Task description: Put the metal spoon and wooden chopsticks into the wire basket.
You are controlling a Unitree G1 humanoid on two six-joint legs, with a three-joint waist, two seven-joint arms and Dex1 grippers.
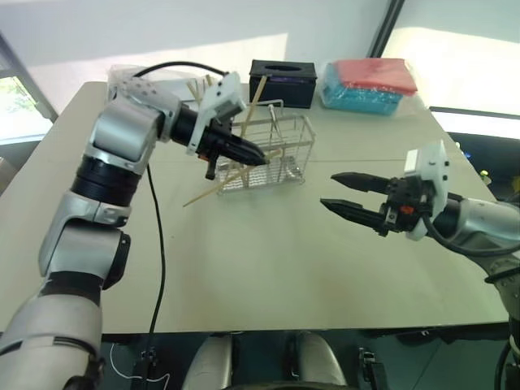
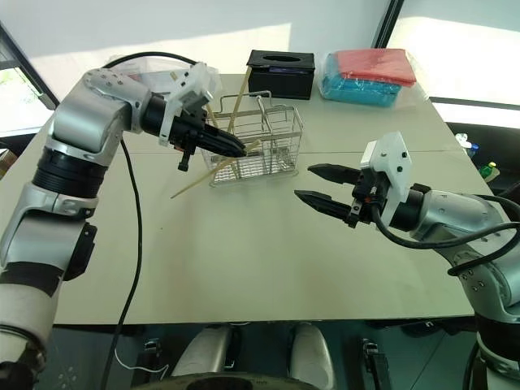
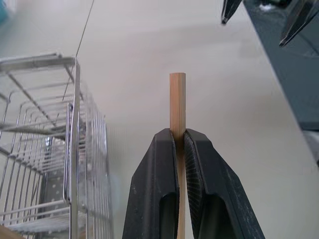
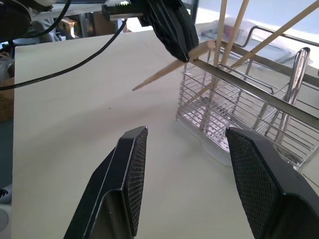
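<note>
My left gripper (image 1: 253, 154) is shut on one wooden chopstick (image 1: 207, 193), right in front of the wire basket (image 1: 294, 146). The stick slants: its upper end is at the basket's front top rim and its lower tip points down to the left over the table. In the left wrist view the chopstick (image 3: 177, 99) sticks out between the closed fingers. Other chopsticks (image 4: 222, 25) stand leaning in the basket (image 4: 239, 114). The metal spoon (image 4: 298, 67) stands in it too, handle up. My right gripper (image 1: 328, 189) hovers open to the right of the basket, holding nothing.
A black tissue box (image 1: 283, 81) stands behind the basket. To its right lies a red and blue package (image 1: 370, 85). A clear plastic bag (image 1: 134, 75) lies at the back left. A black cable (image 1: 156, 244) hangs from the left arm across the table.
</note>
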